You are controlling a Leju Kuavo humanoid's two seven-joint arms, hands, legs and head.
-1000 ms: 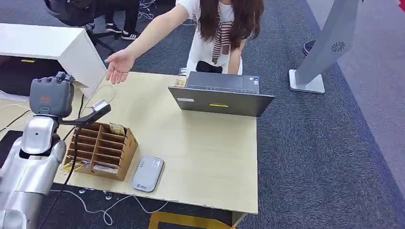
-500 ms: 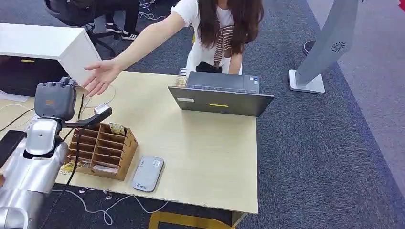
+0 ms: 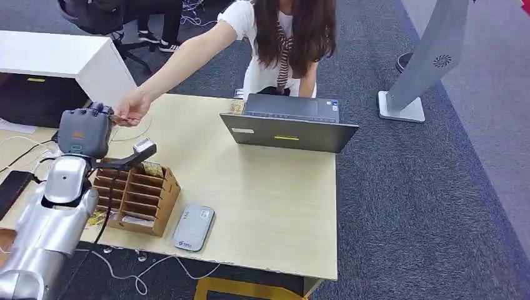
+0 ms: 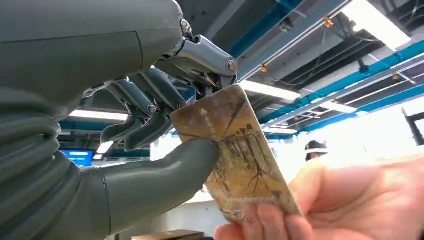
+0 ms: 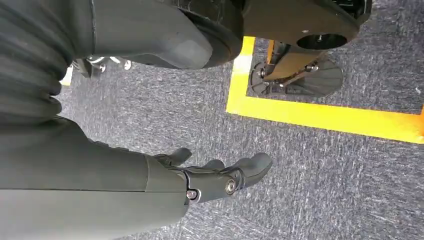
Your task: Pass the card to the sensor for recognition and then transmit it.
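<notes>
My left hand [image 3: 84, 133] is raised over the table's left end and pinches a beige patterned card [image 4: 235, 155] between thumb and fingers. A person's hand [image 3: 130, 109] reaches across the table and grips the card's other end, seen close in the left wrist view [image 4: 320, 200]. The grey card sensor [image 3: 193, 227] lies flat near the table's front edge, beside the cardboard card rack [image 3: 136, 195]. My right hand [image 5: 220, 177] hangs at my side above the carpet, fingers loosely extended, holding nothing.
An open laptop [image 3: 289, 124] sits at the table's far side before the person. A white cabinet [image 3: 69, 62] stands at the left. Cables [image 3: 134, 269] trail over the table's front edge. A grey kiosk stand [image 3: 425, 62] is at the right on the carpet.
The person's hand has come down and left from mid-air to take hold of the card. My left hand has shifted slightly right and toward it.
</notes>
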